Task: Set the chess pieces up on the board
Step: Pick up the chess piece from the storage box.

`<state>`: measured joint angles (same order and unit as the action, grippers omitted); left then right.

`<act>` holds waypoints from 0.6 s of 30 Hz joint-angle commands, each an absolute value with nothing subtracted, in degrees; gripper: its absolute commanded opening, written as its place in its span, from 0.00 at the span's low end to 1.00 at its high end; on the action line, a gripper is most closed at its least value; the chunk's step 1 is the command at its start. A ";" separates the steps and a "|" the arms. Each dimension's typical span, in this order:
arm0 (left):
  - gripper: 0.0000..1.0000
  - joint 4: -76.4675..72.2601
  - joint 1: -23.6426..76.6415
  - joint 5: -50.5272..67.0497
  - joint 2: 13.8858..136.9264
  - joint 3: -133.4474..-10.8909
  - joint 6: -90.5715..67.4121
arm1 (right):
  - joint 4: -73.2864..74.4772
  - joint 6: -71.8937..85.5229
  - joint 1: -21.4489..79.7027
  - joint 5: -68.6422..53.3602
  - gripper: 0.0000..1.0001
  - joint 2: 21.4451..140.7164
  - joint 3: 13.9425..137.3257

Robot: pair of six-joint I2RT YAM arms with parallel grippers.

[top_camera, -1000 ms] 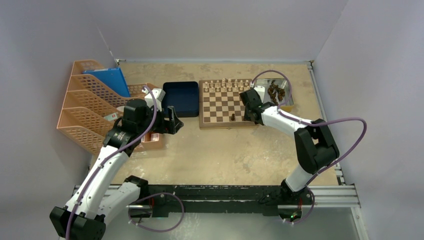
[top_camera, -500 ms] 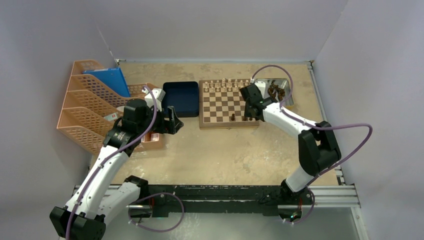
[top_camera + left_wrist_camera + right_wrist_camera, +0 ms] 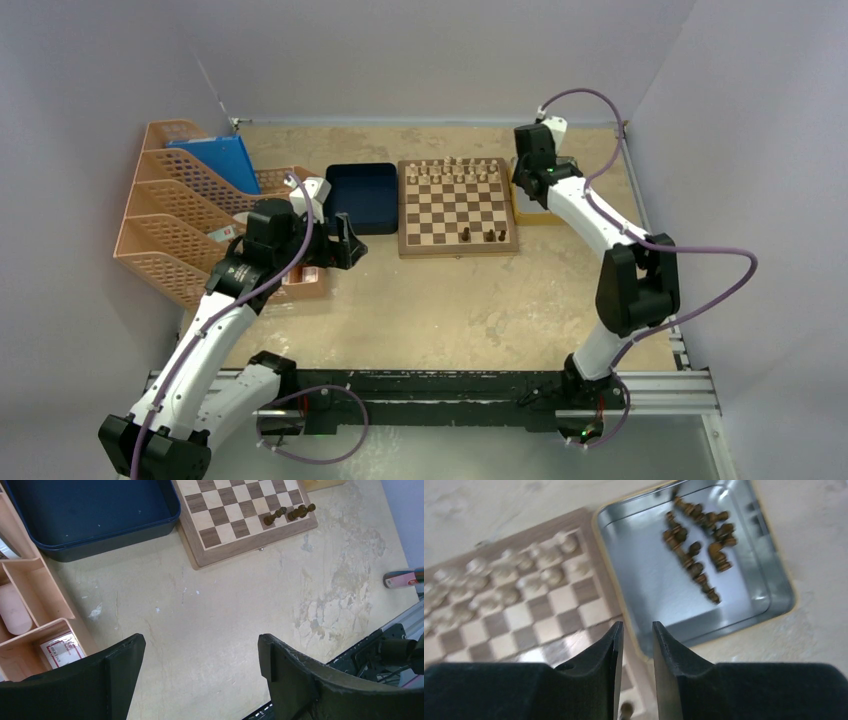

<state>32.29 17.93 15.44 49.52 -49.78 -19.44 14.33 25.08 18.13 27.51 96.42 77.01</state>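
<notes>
**Right claw empty and back over the tray**

The right claw (image 3: 637,628) hangs above the tray (image 3: 659,585). Its jaws stand a narrow slit apart with nothing between them. A second ago it was low over the 5 o'clock corner of the board (image 3: 440,205). Since then it has let go, lifted, and swung out to the board's 2 o'clock side.

The near row then showed one dark piece (image 3: 465,235). Now a pair (image 3: 493,236) stands beside it toward 3 o'clock, seemingly upright. That placement looks finished and the next fetch looks begun. The heap (image 3: 696,537) of remaining dark pieces lies blurred in the tray, at the claw's 1 o'clock in the wrist view. Most of the dark side is therefore still to set. Light pieces (image 3: 450,170) fill the two far rows.

The heap sits toward the tray's far wall, leaving bare floor on the claw's side for a descent. The tray lies just beside the board's 3 o'clock edge, so carries are short. The pair stands close together near the corner, which leaves little room for setting a neighbour there.

The left claw (image 3: 200,640) is spread wide and empty over bare table at the board's 8 o'clock. The blue tray (image 3: 90,510) is beyond it, well apart from the right arm.
</notes>
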 commanded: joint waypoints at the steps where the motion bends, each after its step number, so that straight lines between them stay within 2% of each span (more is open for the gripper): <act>1: 0.84 31.02 18.46 16.52 49.04 -49.75 -19.34 | 10.21 22.44 12.76 28.58 0.31 100.43 79.55; 9: 0.84 30.85 18.51 16.26 49.28 -49.75 -19.34 | 7.81 22.57 5.01 24.33 0.36 106.91 81.97; 18: 0.84 30.90 18.50 16.04 49.61 -49.75 -19.25 | 4.01 20.55 3.80 19.95 0.40 111.94 82.53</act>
